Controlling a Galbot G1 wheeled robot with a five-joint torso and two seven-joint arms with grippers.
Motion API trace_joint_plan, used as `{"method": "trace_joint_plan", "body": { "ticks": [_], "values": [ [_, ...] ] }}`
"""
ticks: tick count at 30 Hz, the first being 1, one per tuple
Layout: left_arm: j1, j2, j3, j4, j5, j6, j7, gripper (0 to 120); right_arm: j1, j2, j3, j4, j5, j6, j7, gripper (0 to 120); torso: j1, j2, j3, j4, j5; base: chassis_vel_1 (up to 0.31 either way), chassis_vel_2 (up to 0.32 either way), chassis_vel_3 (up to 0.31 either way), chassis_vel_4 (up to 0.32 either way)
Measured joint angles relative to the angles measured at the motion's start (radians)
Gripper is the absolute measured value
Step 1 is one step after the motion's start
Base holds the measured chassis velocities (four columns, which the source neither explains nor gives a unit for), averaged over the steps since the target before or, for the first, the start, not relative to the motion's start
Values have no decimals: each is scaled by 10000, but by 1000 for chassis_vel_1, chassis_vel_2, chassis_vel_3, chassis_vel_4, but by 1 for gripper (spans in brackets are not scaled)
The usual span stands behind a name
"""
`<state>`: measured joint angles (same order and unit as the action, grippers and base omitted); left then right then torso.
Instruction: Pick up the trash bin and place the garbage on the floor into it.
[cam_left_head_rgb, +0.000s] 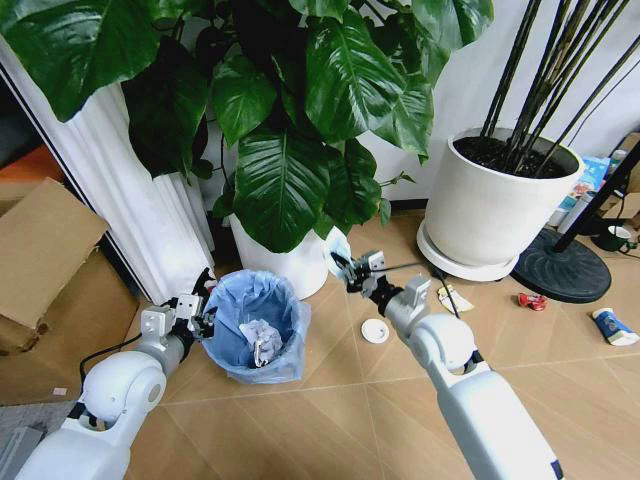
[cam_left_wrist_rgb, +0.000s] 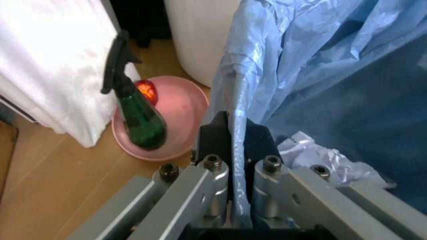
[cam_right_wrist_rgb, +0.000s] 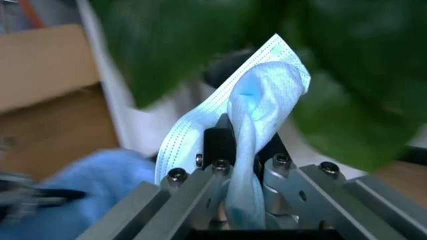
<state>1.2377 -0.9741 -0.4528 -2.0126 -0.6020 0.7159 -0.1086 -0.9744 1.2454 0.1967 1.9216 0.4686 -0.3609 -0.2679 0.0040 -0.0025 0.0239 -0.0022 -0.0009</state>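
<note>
Pinched tight in the right gripper is a blue face mask. Left gripper squeezes the trash bin rim. Move the mask right over the bin, then let go.

herringbone floor, white lid, red packet

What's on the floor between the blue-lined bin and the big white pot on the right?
In the head view, a round white lid lies on the floor between the bin and the pot, just below the right gripper.
</note>
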Motion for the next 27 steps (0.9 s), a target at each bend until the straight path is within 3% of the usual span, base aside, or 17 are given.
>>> {"method": "trace_joint_plan", "body": {
  "ticks": [9, 19, 27],
  "values": [
    [-617, 210, 405, 246, -819, 152, -108, 0, 497, -414, -1848, 62, 845, -504, 578, 0, 0, 0, 0, -1, -1, 0, 0, 0, 0],
    [-595, 192, 407, 280, -898, 172, -86, 0, 704, -536, -2788, -119, 1068, -836, 954, 1, 0, 0, 0, -1, 0, 0, 0, 0, 0],
    [-571, 146, 349, 172, -850, 156, -122, 0, 971, -367, -3337, -422, 1183, -1000, 1181, 34, 0, 0, 0, 0, 0, 0, 0, 0, 0]
  ]
}}
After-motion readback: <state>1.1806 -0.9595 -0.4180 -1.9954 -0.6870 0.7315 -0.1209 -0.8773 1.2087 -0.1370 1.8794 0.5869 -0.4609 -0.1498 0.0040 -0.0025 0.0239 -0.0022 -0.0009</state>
